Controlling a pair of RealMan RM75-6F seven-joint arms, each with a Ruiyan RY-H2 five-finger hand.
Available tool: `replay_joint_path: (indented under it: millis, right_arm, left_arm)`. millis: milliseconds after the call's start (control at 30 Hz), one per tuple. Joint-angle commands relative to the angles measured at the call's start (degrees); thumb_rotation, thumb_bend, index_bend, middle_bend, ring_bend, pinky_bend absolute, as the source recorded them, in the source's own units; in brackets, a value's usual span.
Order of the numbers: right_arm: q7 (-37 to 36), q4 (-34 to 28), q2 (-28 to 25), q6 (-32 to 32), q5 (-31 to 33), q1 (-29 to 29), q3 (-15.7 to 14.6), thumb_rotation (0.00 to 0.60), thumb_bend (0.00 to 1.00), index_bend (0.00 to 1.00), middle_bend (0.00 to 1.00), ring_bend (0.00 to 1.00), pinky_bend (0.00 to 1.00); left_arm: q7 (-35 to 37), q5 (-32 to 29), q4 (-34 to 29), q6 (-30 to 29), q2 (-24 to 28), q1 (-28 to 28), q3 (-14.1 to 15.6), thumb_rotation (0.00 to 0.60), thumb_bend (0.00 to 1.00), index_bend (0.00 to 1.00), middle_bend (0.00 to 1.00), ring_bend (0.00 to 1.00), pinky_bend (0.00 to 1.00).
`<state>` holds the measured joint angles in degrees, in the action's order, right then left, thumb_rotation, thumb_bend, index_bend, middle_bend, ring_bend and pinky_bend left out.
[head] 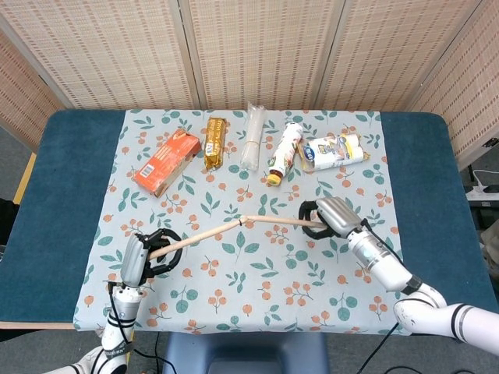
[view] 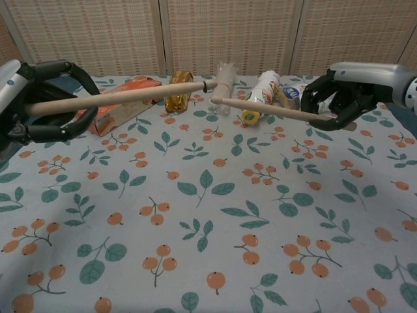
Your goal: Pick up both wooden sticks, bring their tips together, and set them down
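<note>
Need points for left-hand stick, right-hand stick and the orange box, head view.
left-hand stick [head: 199, 234], head view, mid-shaft.
right-hand stick [head: 279, 221], head view, mid-shaft.
orange box [head: 165, 162], head view, middle of its top face.
</note>
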<state>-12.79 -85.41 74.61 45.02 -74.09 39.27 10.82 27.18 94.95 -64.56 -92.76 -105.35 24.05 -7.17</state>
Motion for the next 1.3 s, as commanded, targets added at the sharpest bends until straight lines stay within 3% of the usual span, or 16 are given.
replay_joint_path:
  millis: [33, 100, 167, 267, 367, 467, 700, 867, 967, 1133, 1300]
  right_arm:
    - [11.81, 4.9, 4.11, 3.75, 6.6, -1.56, -1.9, 0.6, 0.94, 0.68, 0.64, 0.86, 1.0]
    - [15.27, 6.81, 5.7, 3.95, 8.36, -1.71, -2.65, 0.6, 0.79, 0.62, 0.62, 0.78, 1.0]
    - [17.21, 7.6, 6.61, 3.08, 10.62, -1.67, -2.94, 0.6, 0.57, 0.55, 0.55, 0.58, 0.98]
    - [18.56, 8.23, 7.52, 1.79, 12.86, -1.58, -3.22, 0.6, 0.38, 0.47, 0.42, 0.35, 0.88]
    - [18.84, 9.05, 8.16, 1.45, 13.23, -1.7, -3.49, 0.6, 0.26, 0.41, 0.31, 0.15, 0.75]
    - [18.13, 9.73, 8.42, 1.37, 12.69, -2.03, -3.71, 0.6, 0.2, 0.35, 0.21, 0.03, 0.64]
    - [14.78, 10.11, 7.73, 3.03, 9.32, -3.4, -3.85, 0.6, 0.11, 0.17, 0.05, 0.0, 0.34]
    - [11.26, 8.31, 5.85, 6.23, 5.44, -5.27, -4.13, 0.6, 0.11, 0.11, 0.01, 0.0, 0.19]
    - [10.01, 6.04, 3.65, 9.69, 2.58, -7.24, -4.91, 0.6, 0.11, 0.11, 0.01, 0.0, 0.16]
    - [12.72, -0.65, -2.42, 18.19, -0.87, -13.2, -7.94, 0.6, 0.11, 0.11, 0.01, 0.0, 0.15]
    - [18.05, -3.55, -5.14, 26.58, 1.48, -19.96, -9.35, 0.6, 0.11, 0.11, 0.01, 0.0, 0.12]
  left_arm:
    - [-10.43, 1.66, 5.4, 2.56, 3.19, -0.4, 3.07, 0.6, 0.41, 0.71, 0.9, 1.0, 1.0]
    - [-12.93, 1.11, 6.7, 4.27, 3.33, -0.67, 3.92, 0.6, 0.41, 0.69, 0.88, 1.0, 1.0]
    - [-12.71, 0.58, 6.97, 5.49, 3.32, -0.8, 4.47, 0.6, 0.41, 0.65, 0.84, 0.99, 0.97]
    - [-12.0, -0.29, 6.84, 7.45, 3.43, -0.83, 5.09, 0.6, 0.41, 0.57, 0.73, 0.92, 0.91]
    - [-12.13, -0.58, 6.65, 8.91, 3.76, -0.65, 5.63, 0.6, 0.41, 0.48, 0.61, 0.79, 0.88]
    - [-11.82, -0.64, 5.93, 9.95, 4.25, -0.49, 6.19, 0.6, 0.4, 0.4, 0.48, 0.59, 0.85]
    - [-12.25, 0.38, 3.8, 10.79, 6.18, 0.06, 7.29, 0.6, 0.38, 0.18, 0.23, 0.32, 0.63]
    - [-13.41, 1.32, 1.49, 10.19, 8.25, 0.02, 7.9, 0.6, 0.38, 0.1, 0.14, 0.24, 0.5]
    - [-14.84, 1.84, -1.36, 9.29, 10.96, -0.43, 8.29, 0.6, 0.38, 0.08, 0.12, 0.22, 0.45]
    - [-20.82, 3.56, -7.86, 5.61, 20.92, -3.63, 10.92, 0.6, 0.38, 0.09, 0.13, 0.23, 0.45]
    - [-24.29, 1.7, -11.44, 0.9, 29.25, -8.72, 11.99, 0.6, 0.38, 0.13, 0.2, 0.27, 0.46]
